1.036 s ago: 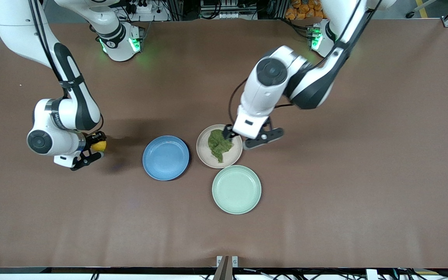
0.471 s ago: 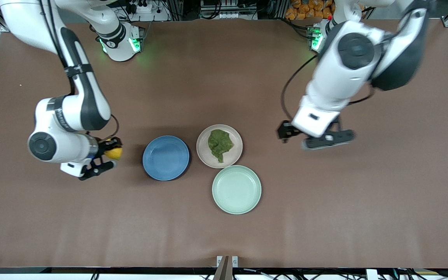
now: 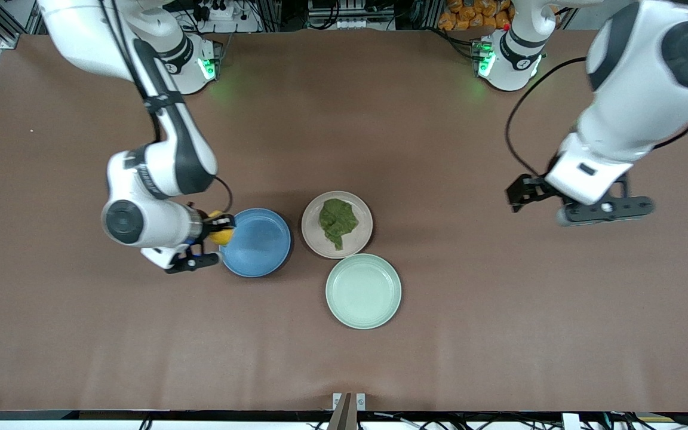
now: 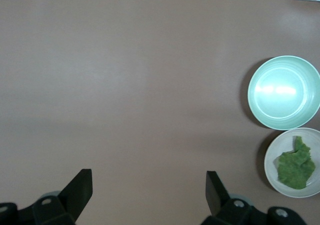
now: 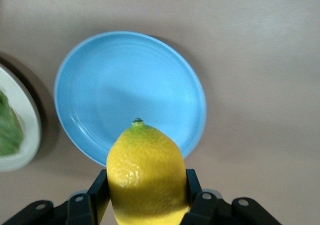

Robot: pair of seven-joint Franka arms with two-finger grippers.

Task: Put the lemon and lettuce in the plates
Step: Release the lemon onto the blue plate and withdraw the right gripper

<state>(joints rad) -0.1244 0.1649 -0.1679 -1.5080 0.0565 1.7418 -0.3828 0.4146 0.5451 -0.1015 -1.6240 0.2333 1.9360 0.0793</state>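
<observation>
My right gripper (image 3: 215, 242) is shut on the yellow lemon (image 3: 221, 228) and holds it over the rim of the blue plate (image 3: 260, 248) at the right arm's end. In the right wrist view the lemon (image 5: 145, 177) sits between the fingers above the blue plate (image 5: 125, 87). The dark green lettuce (image 3: 338, 221) lies in the beige-pink plate (image 3: 314, 236), also in the left wrist view (image 4: 296, 161). My left gripper (image 3: 577, 203) is open and empty, up over bare table toward the left arm's end; its fingers (image 4: 80, 187) stand wide apart.
A pale mint-green plate (image 3: 363, 291) lies empty, nearer the front camera than the beige-pink plate and touching its rim. It also shows in the left wrist view (image 4: 284, 92). The brown table (image 3: 499, 328) spreads all round.
My right gripper has carried the lemon from the right arm's end to the blue plate's rim. My left gripper has drawn away from the lettuce plate toward the left arm's end.
</observation>
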